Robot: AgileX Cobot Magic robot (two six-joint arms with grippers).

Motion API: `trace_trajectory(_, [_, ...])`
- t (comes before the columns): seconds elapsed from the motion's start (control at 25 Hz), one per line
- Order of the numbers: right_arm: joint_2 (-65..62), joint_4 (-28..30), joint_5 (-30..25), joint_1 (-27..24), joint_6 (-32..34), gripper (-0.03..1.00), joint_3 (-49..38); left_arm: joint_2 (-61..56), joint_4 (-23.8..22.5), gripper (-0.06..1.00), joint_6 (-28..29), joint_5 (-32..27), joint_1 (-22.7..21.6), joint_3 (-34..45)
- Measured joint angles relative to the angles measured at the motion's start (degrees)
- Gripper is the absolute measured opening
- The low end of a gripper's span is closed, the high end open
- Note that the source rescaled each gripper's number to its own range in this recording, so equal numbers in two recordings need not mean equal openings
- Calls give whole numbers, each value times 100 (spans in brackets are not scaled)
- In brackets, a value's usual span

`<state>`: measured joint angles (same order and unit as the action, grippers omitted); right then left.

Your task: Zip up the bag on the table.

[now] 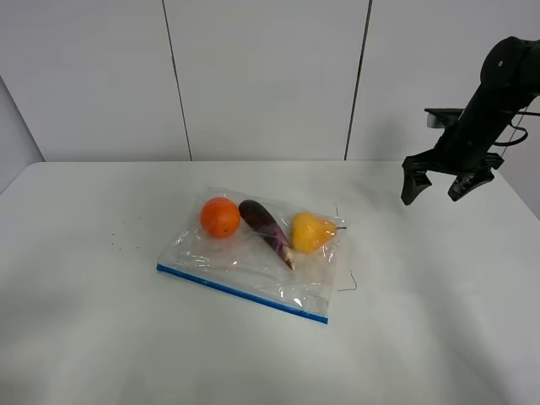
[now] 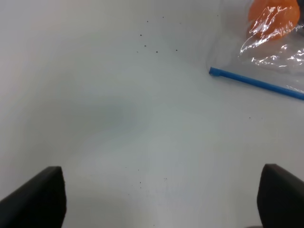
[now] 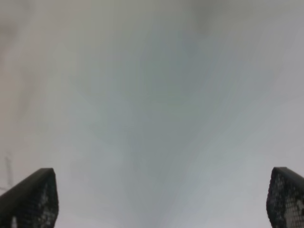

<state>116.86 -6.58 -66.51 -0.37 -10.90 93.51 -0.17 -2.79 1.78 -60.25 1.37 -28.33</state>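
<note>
Bag [image 1: 253, 257] alone on table [image 1: 101, 337], black specks [image 1: 122, 234] beside

The bench [image 1: 101, 337] lies bare on all sides of the bag [image 1: 253, 257], the one thing standing on it, near the middle. Open surface runs wide to the left, along the near edge in front of the blue zip strip [image 1: 240, 293], and to the right. Inside the bag an orange [image 1: 219, 217], an eggplant [image 1: 266, 229] and a yellow fruit [image 1: 311, 231] bulge up along its far side; the zip side lies flat. The right gripper [image 1: 437, 187] hangs above the bench's far right, jaws spread, well apart from the bag. The left gripper [image 2: 156, 199], jaws wide, has only bare bench between them, the zip strip's end beyond.
</note>
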Motion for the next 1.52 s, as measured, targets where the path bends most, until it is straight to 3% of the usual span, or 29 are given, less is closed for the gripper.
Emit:
trace_trajectory(0.28, [-81,165,-305,-5,147,99,-73,0,0,100,0,0,0,0])
trace_trajectory(0.48, [-628,186,-305,-5,158,99,-660,0,0,100,0,0,0,0])
trace_trajectory(0.76, [-2120,206,-305,-5,165,99,-2311,0,0,100,0,0,0,0])
trace_trajectory(1.12, [-4754,206,-286,-5,275,99,-5037,0,0,100,0,0,0,0])
trace_trajectory(1.4, [-7046,190,526,-5,427,99,-6370,0,0,100,0,0,0,0])
trace_trajectory(1.52, [-8013,190,715,0,446,99,-6499,0,0,100,0,0,0,0])
